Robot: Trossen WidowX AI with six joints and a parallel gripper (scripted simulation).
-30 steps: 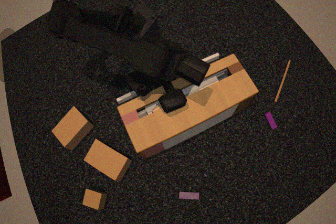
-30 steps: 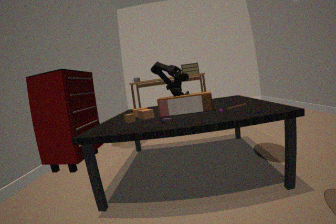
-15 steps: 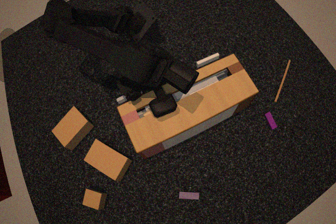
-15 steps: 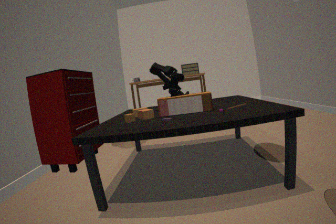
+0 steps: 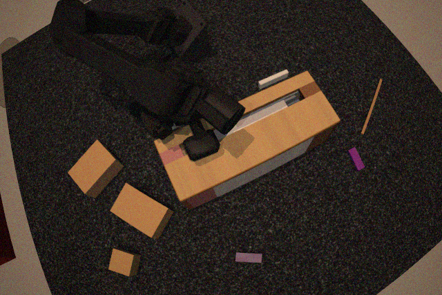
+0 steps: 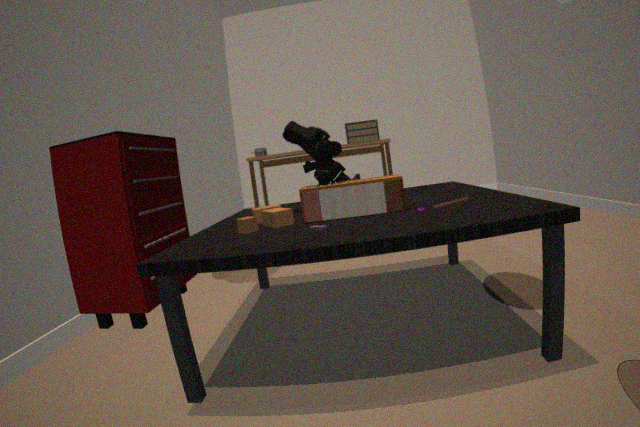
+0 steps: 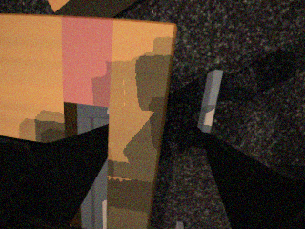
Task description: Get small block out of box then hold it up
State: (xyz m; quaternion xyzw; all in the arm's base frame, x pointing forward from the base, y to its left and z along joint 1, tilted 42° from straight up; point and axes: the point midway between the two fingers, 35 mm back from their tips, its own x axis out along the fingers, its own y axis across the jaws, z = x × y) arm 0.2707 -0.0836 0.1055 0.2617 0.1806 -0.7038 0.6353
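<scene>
The tool [image 5: 178, 139] hangs wide open and empty over the pink-marked end of the tan wooden slotted box [image 5: 271, 135]; the block is unseen. Pressing lower risks shoving the box.

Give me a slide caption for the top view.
Open black claw above the long orange-topped box's pink-marked end.

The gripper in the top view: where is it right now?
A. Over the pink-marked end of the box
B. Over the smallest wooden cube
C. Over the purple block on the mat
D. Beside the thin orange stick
A: the open gripper hangs over the box right beside its pink patch, empty.
</scene>
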